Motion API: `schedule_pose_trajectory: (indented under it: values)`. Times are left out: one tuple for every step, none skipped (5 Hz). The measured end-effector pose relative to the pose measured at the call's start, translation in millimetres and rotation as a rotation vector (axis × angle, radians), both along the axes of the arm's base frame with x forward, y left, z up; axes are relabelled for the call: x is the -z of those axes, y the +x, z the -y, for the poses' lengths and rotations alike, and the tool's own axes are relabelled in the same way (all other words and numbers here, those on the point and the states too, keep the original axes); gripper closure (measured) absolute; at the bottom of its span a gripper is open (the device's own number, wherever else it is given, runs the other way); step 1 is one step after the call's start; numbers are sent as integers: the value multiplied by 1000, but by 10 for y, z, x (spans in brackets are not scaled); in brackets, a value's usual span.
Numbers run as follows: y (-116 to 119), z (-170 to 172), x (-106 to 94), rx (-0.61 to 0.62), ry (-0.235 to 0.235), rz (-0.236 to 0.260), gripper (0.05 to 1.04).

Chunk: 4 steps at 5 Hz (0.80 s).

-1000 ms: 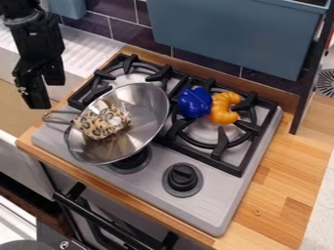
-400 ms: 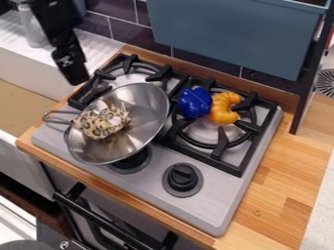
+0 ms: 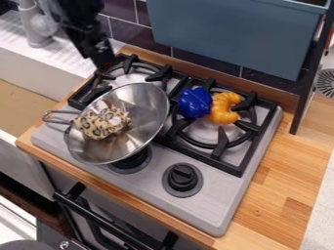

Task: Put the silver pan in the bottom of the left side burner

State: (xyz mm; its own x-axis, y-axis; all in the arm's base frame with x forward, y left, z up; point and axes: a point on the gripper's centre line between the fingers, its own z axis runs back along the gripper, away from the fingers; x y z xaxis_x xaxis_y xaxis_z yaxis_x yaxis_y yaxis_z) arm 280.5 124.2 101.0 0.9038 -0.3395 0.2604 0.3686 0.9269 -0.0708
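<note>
Sitting tilted, the silver pan (image 3: 142,110) is risking a slide if the gripper (image 3: 104,64) is bumping its far rim. Kinda blurry, can't tell if the jaws are apart.

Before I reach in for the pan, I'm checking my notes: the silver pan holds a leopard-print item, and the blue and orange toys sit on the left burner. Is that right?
Not quite: the camera view shows the blue toy and orange toy on the right burner. The silver pan does hold a leopard-print item.
</note>
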Motion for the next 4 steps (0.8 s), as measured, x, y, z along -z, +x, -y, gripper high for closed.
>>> schedule_pose_trajectory:
  values:
    - [26,84,-48,-111,10,23,86]
    - [42,114,-93,-244,0,40,86]
    - [25,159,-132,-284,-22,31,86]
    - [65,190,-229,-331,-19,1,86]
